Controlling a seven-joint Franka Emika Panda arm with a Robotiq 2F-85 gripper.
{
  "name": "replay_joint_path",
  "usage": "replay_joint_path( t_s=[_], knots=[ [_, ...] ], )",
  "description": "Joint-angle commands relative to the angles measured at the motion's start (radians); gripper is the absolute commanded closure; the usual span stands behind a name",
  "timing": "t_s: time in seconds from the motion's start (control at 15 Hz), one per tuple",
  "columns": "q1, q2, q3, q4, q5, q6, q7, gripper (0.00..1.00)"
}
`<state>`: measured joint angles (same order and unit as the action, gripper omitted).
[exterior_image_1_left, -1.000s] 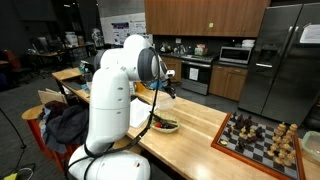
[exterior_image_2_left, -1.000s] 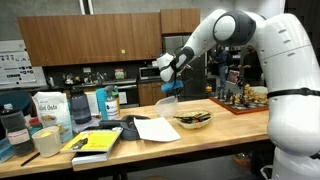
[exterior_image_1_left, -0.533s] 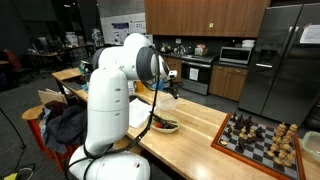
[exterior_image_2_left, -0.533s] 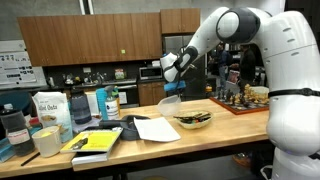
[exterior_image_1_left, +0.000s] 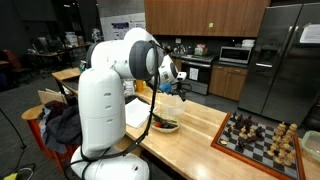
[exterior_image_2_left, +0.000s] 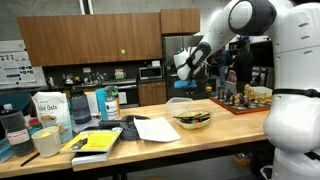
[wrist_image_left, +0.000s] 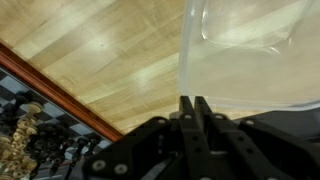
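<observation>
Wrist view shows the gripper (wrist_image_left: 190, 103) with its jaws pressed almost together, pinching the thin wall of a clear container (wrist_image_left: 250, 60) at its rim. The container spreads away to the right of the fingers in that picture, so the grip sits on one edge, not across the middle. Below is the wooden table (wrist_image_left: 90, 60), with the chessboard (wrist_image_left: 22, 140) toward the lower left corner. In an exterior view the container (exterior_image_2_left: 182, 101) appears to hang under the gripper (exterior_image_2_left: 189, 67), off the tabletop. It is above and just beside the food bowl (exterior_image_2_left: 193, 120), between the papers (exterior_image_2_left: 155, 128) and the chessboard.
</observation>
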<state>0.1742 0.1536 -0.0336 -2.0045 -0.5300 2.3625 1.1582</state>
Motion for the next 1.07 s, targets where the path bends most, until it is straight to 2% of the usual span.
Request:
replay_joint_path(
  t_s=[0.0,0.27,0.33,0.4,0.53,0.67,1.0],
  knots=[
    [-0.041,-0.114,-0.004,-0.136,-0.019,0.076,0.069,0.97],
    [-0.077,-0.170,0.010,-0.211,-0.026,0.126,0.097,0.97],
    [-0.080,-0.176,0.017,-0.220,-0.029,0.128,0.100,0.64],
    [-0.078,-0.176,0.027,-0.224,-0.033,0.129,0.093,0.63],
    [-0.064,-0.171,0.057,-0.221,-0.021,0.099,0.055,0.53],
    [-0.043,-0.155,0.100,-0.199,0.045,0.036,-0.046,0.40],
    [0.022,-0.108,0.201,-0.075,0.132,-0.204,-0.256,0.06]
  ],
)
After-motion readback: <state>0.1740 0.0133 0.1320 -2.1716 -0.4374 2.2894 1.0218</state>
